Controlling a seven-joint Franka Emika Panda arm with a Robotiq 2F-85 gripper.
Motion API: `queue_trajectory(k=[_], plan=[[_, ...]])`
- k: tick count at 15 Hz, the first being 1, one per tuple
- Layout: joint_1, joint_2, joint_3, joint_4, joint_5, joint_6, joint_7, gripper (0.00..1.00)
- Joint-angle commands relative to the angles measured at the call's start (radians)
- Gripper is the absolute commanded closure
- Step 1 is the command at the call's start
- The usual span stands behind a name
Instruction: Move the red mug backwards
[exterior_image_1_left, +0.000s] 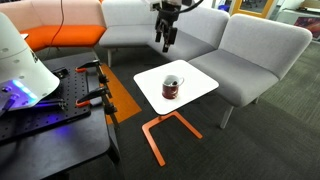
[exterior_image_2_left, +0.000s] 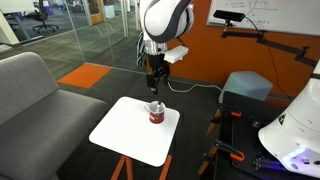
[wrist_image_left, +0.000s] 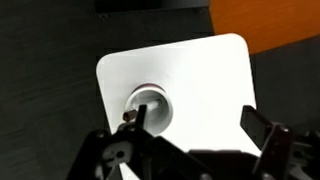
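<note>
The red mug (exterior_image_1_left: 172, 88) stands upright on the small white table (exterior_image_1_left: 200, 78). It is dark red with a pale inside. In an exterior view it sits near the table's edge (exterior_image_2_left: 156, 113). My gripper (exterior_image_1_left: 165, 40) (exterior_image_2_left: 154, 86) hangs in the air well above the mug and holds nothing. In an exterior view it is straight over the mug. In the wrist view the mug (wrist_image_left: 148, 104) shows from above, by one finger, and the two fingers (wrist_image_left: 198, 128) stand wide apart. The gripper is open.
Grey sofa seats (exterior_image_1_left: 255, 50) stand behind and beside the table. An orange seat (exterior_image_1_left: 60, 38) is at the back. The table has an orange metal base (exterior_image_1_left: 160, 135). A black bench with clamps (exterior_image_1_left: 60, 110) stands close by. Carpet floor lies around.
</note>
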Motion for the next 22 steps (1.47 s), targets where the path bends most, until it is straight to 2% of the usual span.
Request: queue_trajectory(k=[1, 4, 11, 12, 13, 15, 22], plan=[[-0.006, 0.145, 0.021, 0.05, 0.047, 0.129, -0.015, 0.0], [0.01, 0.28, 0.009, 0.117, 0.011, 0.195, 0.036, 0.0], [-0.009, 0.491, 0.025, 0.302, 0.018, 0.179, 0.022, 0.0], [-0.011, 0.513, 0.022, 0.326, 0.016, 0.167, 0.025, 0.05], [-0.013, 0.532, 0.021, 0.344, 0.016, 0.165, 0.024, 0.28], [-0.012, 0.556, 0.017, 0.369, 0.012, 0.152, 0.028, 0.33], [-0.002, 0.558, 0.013, 0.387, 0.011, 0.1, 0.046, 0.87]])
